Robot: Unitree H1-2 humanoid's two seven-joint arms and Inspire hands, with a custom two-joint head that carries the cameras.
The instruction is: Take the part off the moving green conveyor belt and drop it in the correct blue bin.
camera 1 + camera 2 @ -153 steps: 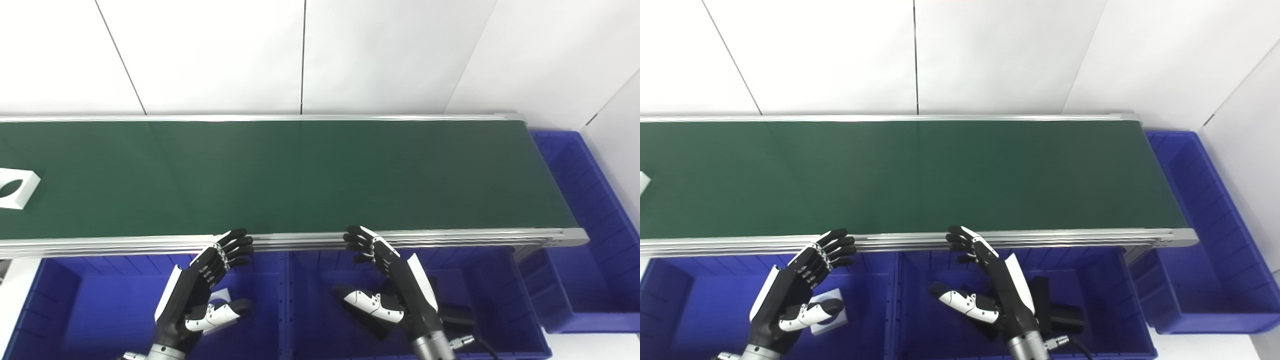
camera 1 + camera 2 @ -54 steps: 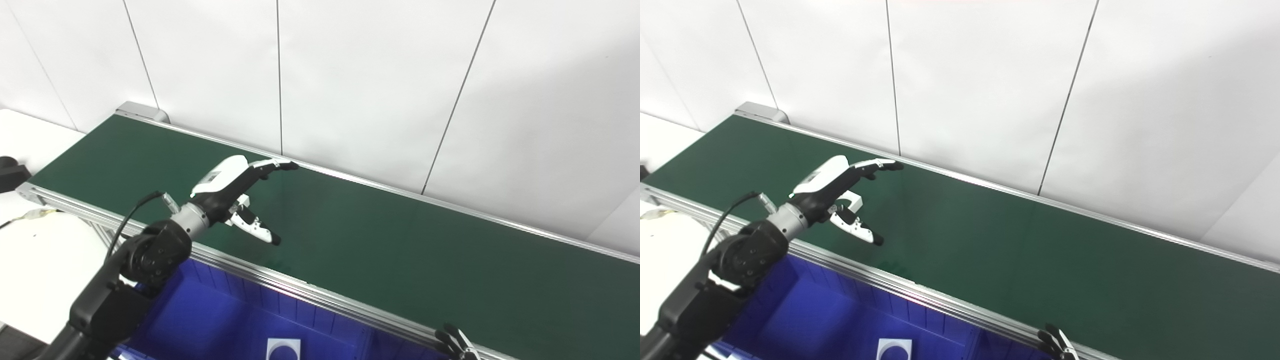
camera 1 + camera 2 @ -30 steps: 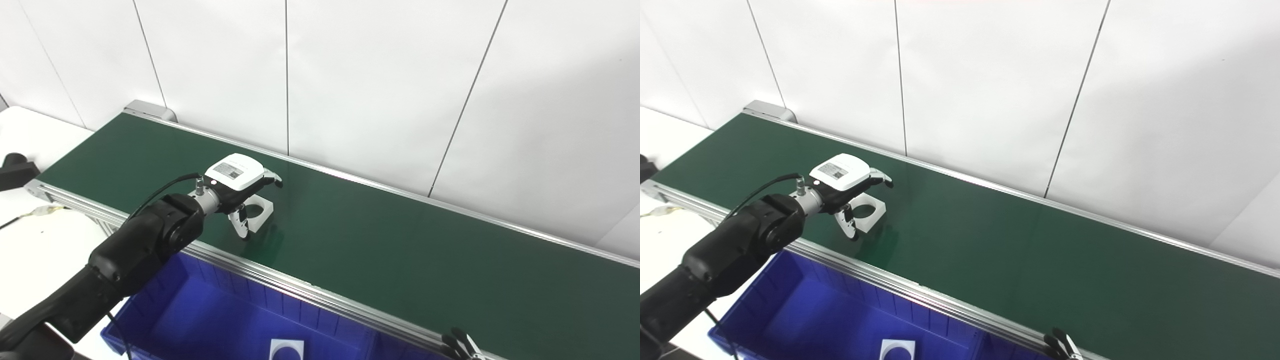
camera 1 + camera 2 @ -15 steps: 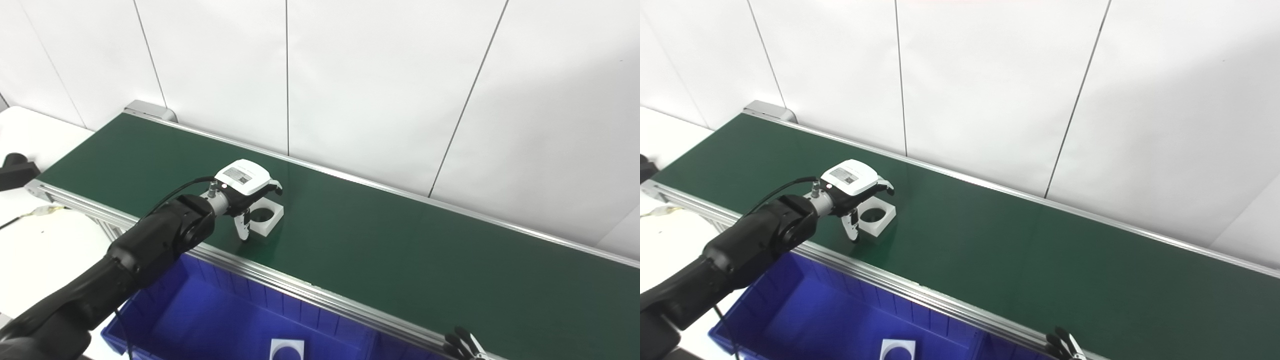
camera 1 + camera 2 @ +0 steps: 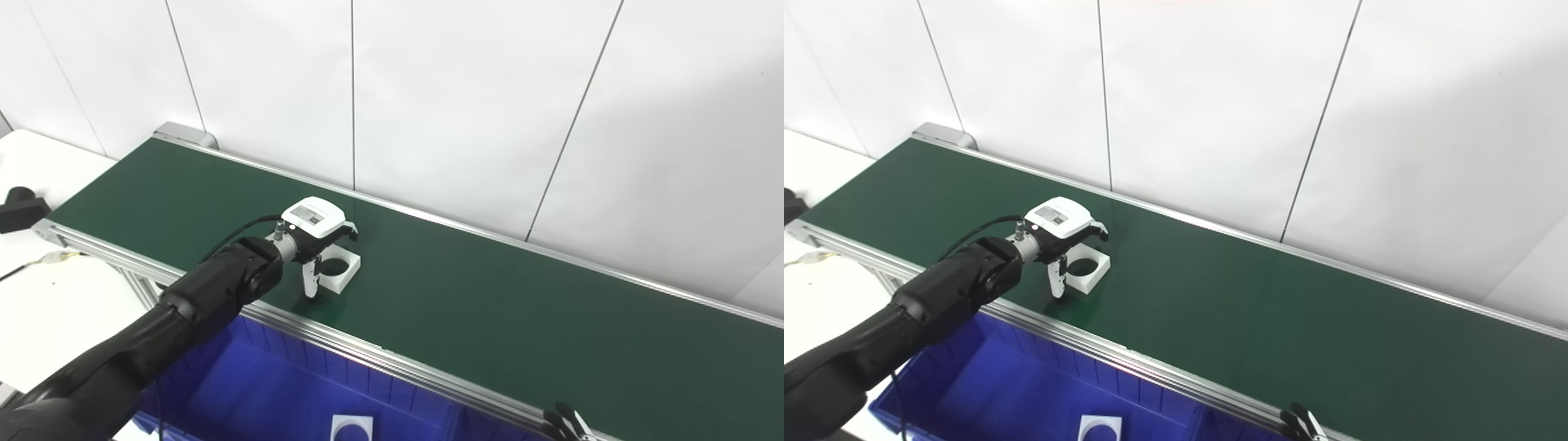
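Note:
A white square part (image 5: 340, 273) with a round hole lies on the green conveyor belt (image 5: 490, 306), near its front rail. My left hand (image 5: 313, 236) reaches over it from the left. The thumb (image 5: 310, 280) presses down at the part's near-left side and the fingers (image 5: 350, 231) curl over its far edge, but the hand is still open around the part. The part still touches the belt. Of my right hand (image 5: 1302, 424) only spread fingertips show at the bottom edge, below the belt's front rail, holding nothing.
A blue bin (image 5: 263, 392) sits below the belt's front rail with another white part (image 5: 351, 427) in it. A white table at the left carries a black object (image 5: 21, 208) and a cable (image 5: 52, 258). A white wall stands behind the belt.
The white part has ridden the belt to the right and my left hand has moved with it, its fingers curling tighter over the part. The right hand has stayed put.

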